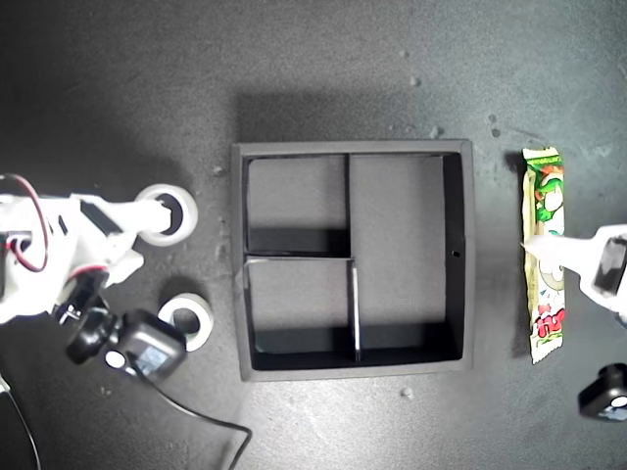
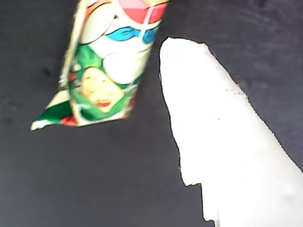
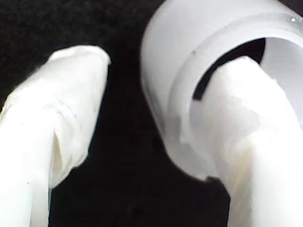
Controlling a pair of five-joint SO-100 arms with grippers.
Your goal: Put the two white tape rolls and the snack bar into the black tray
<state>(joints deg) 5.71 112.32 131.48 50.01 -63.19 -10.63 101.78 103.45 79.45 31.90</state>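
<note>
Two white arms, one at each side of the exterior view

My first gripper (image 1: pixel 537 250) reaches in from the exterior view's right, one pointed finger (image 2: pixel 213 137) showing, the other unseen. My second gripper (image 1: pixel 155 213), at that view's left, is spread, one finger (image 3: pixel 246 123) inside a ring.

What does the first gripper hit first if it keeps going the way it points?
Likely the snack bar: in the exterior view my first gripper's white fingertip already overlaps it, pointing toward the black tray. Its height above the wrapper is unclear.

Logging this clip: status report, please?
Second pincer open, one finger inside a tape roll. First pincer over the snack bar, state unclear. Other roll on table, tray empty.
</note>
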